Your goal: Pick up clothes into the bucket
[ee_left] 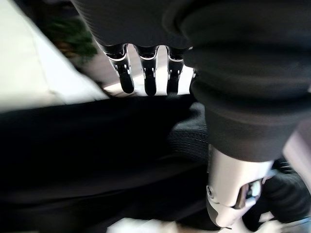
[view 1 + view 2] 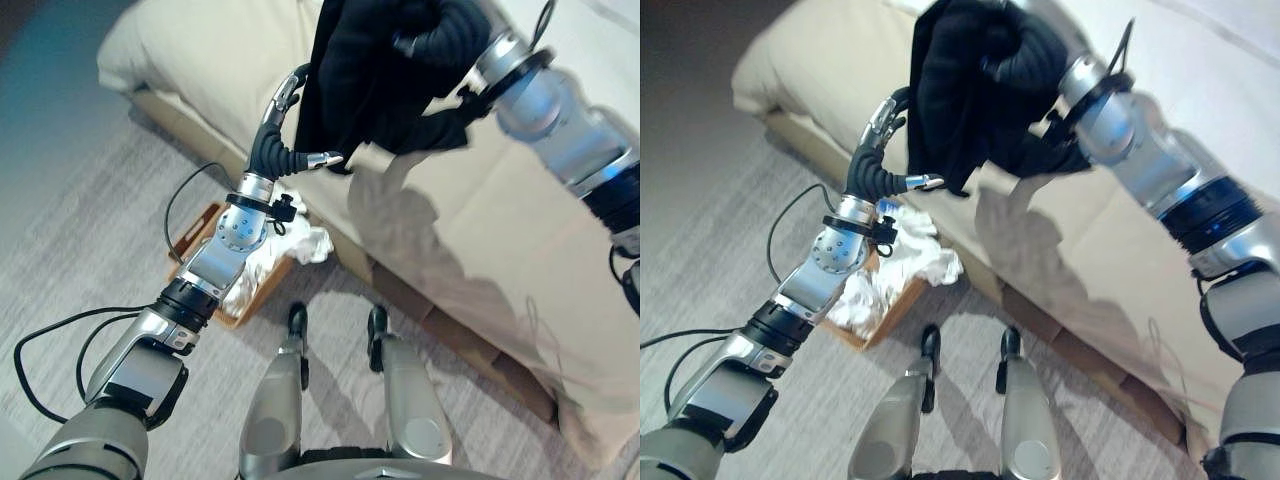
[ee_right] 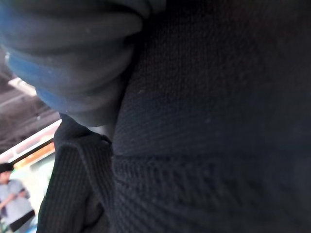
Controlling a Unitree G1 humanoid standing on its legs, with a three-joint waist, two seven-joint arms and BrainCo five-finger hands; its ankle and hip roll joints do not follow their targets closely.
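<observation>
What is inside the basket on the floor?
White cloth fills the basket, spilling over its rim. The left arm crosses above, hiding part of it; whatever lies under the cloth cannot be seen.

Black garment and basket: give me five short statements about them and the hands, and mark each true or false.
1. The black garment is lifted clear of the floor, in front of the beige bed. True.
2. The black garment lies inside the basket. False: it is up at the right hand, above the bed's edge.
3. The basket on the floor holds white cloth. True.
4. The left hand rests on the floor. False: it is raised beside the hanging garment.
5. The basket sits on the bed. False: it stands on the grey floor next to the bed.
</observation>
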